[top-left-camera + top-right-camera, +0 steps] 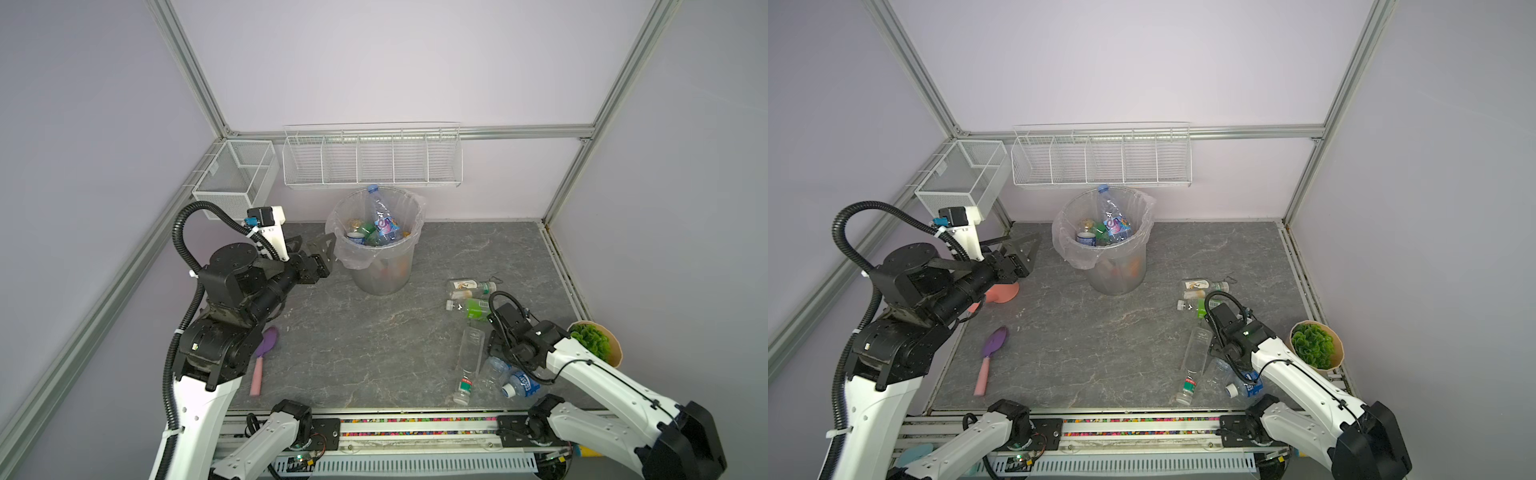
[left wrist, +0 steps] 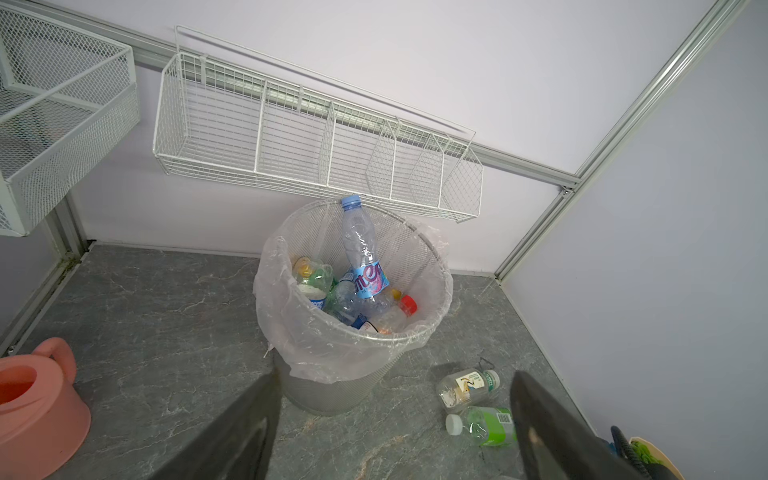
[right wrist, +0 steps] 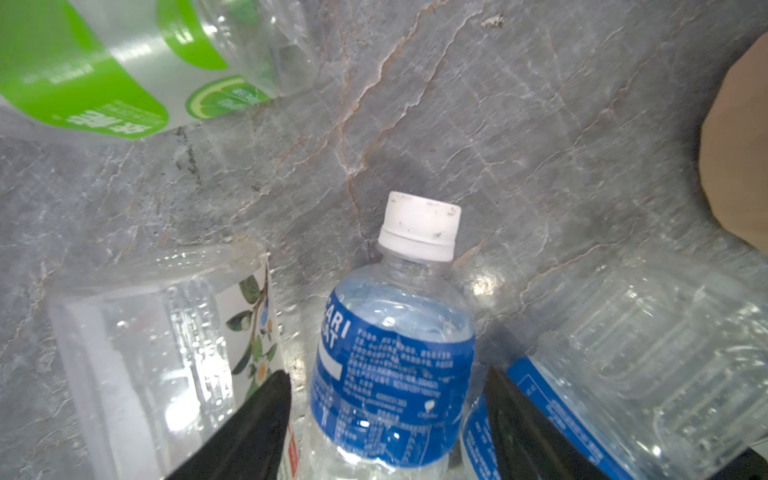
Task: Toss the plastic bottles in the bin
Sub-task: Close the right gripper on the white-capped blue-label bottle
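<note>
Between right end effector point(image 3: 386, 372) jaws: blue-label bottle point(image 3: 395, 353) lying flat, cap toward the back; grip unclear. Left end effector point(image 2: 395, 376) open.

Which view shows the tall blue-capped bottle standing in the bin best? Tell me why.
The left wrist view: the tall bottle is large and sharp, propped in the bin, cap above its rim. In both top views it is smaller and blurrier. The right wrist view misses it.
</note>
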Controlling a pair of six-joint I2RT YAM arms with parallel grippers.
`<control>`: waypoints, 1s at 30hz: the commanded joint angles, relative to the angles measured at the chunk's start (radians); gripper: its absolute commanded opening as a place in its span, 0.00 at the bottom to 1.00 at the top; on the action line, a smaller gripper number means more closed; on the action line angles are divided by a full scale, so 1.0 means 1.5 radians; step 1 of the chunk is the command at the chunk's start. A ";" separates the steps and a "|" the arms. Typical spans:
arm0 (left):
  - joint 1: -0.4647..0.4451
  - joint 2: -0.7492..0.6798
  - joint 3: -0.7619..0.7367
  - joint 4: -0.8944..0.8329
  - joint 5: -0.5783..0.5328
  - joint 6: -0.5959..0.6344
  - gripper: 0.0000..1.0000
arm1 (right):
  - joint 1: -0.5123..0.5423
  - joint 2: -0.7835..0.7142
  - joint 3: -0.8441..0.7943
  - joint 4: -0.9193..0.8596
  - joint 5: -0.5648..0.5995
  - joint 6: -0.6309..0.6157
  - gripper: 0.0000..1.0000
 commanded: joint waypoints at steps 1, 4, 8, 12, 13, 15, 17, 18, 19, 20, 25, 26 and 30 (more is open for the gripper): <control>0.000 -0.007 -0.003 -0.020 -0.012 -0.007 0.85 | -0.003 0.014 -0.025 0.025 -0.008 0.023 0.76; 0.000 -0.013 -0.010 -0.019 -0.018 -0.004 0.85 | -0.004 0.032 -0.028 0.037 -0.015 0.022 0.76; 0.000 -0.009 -0.009 -0.023 -0.016 -0.006 0.85 | -0.003 0.041 -0.040 0.056 -0.013 0.025 0.75; 0.000 -0.009 -0.012 -0.026 -0.019 -0.007 0.85 | -0.006 0.054 -0.047 0.069 -0.009 0.023 0.73; 0.000 -0.010 -0.011 -0.027 -0.021 -0.007 0.85 | -0.006 0.059 -0.047 0.070 -0.009 0.021 0.73; 0.000 -0.012 -0.013 -0.030 -0.023 -0.006 0.85 | -0.007 0.066 -0.048 0.075 -0.008 0.019 0.72; 0.001 -0.013 -0.013 -0.032 -0.025 -0.007 0.85 | -0.009 0.069 -0.051 0.081 -0.007 0.018 0.70; 0.001 -0.014 -0.013 -0.033 -0.025 -0.006 0.85 | -0.011 0.070 -0.051 0.082 -0.007 0.018 0.68; -0.001 -0.015 -0.012 -0.033 -0.027 -0.006 0.85 | -0.010 0.070 -0.050 0.082 -0.007 0.018 0.67; 0.001 -0.015 -0.012 -0.034 -0.029 -0.006 0.85 | -0.011 0.068 -0.048 0.081 -0.006 0.017 0.66; 0.001 -0.013 -0.009 -0.034 -0.028 -0.008 0.84 | -0.013 0.048 -0.039 0.059 0.005 0.013 0.59; 0.000 -0.013 -0.010 -0.034 -0.028 -0.008 0.84 | -0.012 0.042 -0.035 0.053 0.010 0.013 0.58; 0.000 -0.020 -0.014 -0.031 -0.029 -0.010 0.84 | -0.014 0.012 -0.017 0.017 0.031 0.006 0.53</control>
